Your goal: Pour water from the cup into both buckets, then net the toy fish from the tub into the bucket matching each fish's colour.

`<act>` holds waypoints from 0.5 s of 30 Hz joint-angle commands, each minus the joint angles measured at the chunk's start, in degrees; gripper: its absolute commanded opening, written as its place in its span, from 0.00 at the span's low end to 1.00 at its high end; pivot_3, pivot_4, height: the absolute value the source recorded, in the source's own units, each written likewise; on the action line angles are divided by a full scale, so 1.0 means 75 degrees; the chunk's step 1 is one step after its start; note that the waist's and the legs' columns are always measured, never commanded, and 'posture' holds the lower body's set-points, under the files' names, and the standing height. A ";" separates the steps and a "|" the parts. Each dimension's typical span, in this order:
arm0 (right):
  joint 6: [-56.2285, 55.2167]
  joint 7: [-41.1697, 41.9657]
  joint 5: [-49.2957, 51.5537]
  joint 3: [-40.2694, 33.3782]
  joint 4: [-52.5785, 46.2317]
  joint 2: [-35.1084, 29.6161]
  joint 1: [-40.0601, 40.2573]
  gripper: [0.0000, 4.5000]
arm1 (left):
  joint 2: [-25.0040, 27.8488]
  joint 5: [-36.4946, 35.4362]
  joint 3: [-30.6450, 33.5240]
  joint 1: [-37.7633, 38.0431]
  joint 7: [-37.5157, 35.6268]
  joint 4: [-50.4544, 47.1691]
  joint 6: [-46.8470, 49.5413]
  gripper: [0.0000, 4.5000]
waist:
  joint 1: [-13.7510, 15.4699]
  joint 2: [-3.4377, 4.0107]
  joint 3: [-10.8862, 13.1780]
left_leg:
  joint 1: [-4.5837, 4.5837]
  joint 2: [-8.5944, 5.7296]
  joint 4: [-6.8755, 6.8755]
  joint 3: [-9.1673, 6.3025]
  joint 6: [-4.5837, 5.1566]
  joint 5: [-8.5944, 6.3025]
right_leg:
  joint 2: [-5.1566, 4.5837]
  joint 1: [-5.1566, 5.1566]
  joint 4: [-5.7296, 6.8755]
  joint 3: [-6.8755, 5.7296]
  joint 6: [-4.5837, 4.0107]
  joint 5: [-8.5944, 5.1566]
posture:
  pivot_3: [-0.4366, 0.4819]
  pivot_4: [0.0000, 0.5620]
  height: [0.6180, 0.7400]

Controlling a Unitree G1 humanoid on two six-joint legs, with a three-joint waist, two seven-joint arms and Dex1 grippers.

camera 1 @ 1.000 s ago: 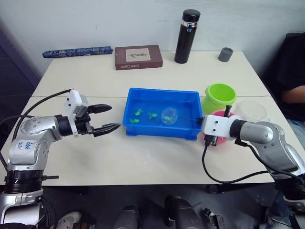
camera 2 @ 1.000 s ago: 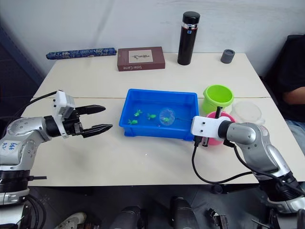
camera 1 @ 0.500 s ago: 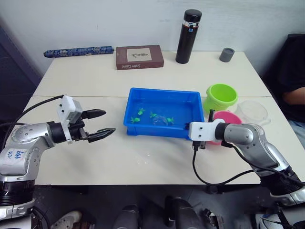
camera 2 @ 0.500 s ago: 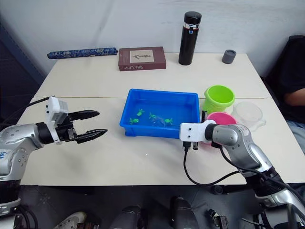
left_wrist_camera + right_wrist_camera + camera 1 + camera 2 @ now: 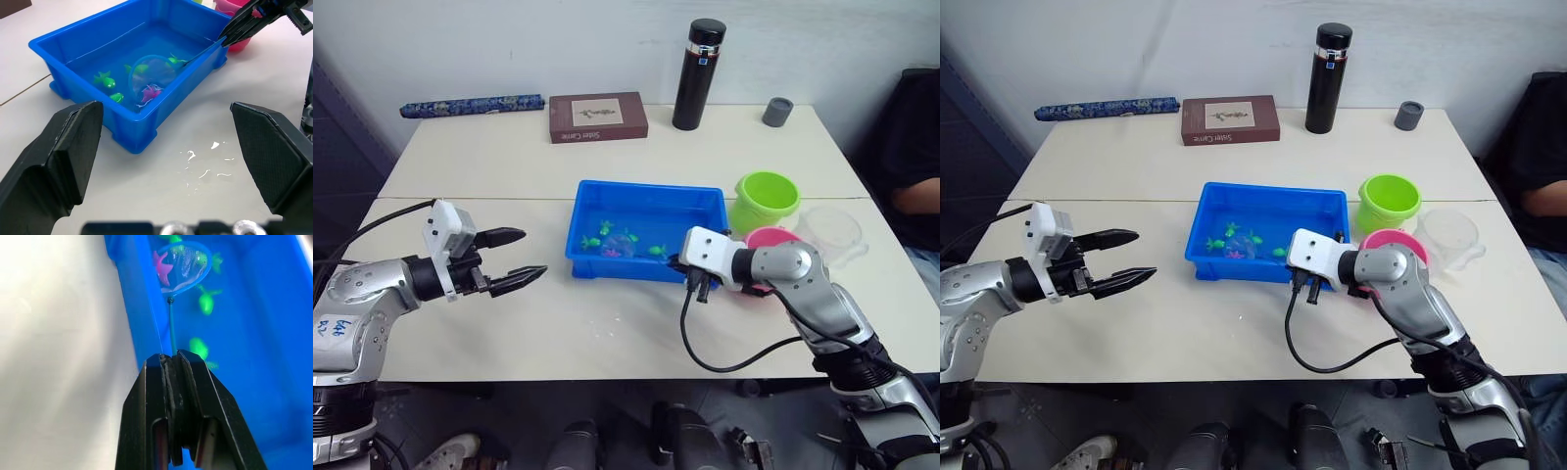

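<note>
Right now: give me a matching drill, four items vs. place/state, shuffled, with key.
1. net
2. left pincer
3. lime green bucket
4. pink fish

A. open, holding nothing, over the table
B. on the table beyond the pink bucket
C. hoop in the tub, handle held by the right pincer
D. in the tub water at the hoop

Pairs: 1-C, 2-A, 3-B, 4-D

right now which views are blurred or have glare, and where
Left wrist view: the left gripper's fingers are big and soft, while the tub is sharp; water drops on the table glint white. Right wrist view: the table washes out pale; the net and fish stay readable. Eye views: evenly lit.
</note>
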 commanded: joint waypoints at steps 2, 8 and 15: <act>0.1151 -0.0005 0.0478 -0.0165 -0.0394 0.0113 -0.0293 0.00 | 0.0119 -0.0161 0.0238 0.0034 0.0068 -0.0306 -0.0029 1.00 | 0.0000 0.0000 0.0000 | 0.0000 0.0000 -0.0002 -0.0001 0.0000 0.0000 | 0.0000 0.0000 -0.0002 -0.0001 0.0000 0.0000 | 0.48 0.27 1.00; 0.2255 -0.0413 0.0850 -0.0446 -0.0265 0.0262 -0.0685 0.00 | 0.0072 -0.0155 0.0160 -0.0022 0.0084 -0.0254 -0.0086 1.00 | -0.0001 0.0001 0.0000 | -0.0003 0.0000 -0.0004 -0.0002 -0.0001 -0.0001 | 0.0000 -0.0004 -0.0003 -0.0002 -0.0001 0.0000 | 0.48 0.27 1.00; 0.2951 -0.0682 0.1385 -0.0886 -0.0149 0.0162 -0.0991 0.00 | 0.0041 -0.0084 0.0009 -0.0269 0.0039 -0.0043 -0.0194 1.00 | -0.0001 0.0001 0.0001 | -0.0005 0.0000 -0.0005 -0.0002 -0.0001 -0.0001 | -0.0001 -0.0005 -0.0005 -0.0003 -0.0001 0.0000 | 0.48 0.27 1.00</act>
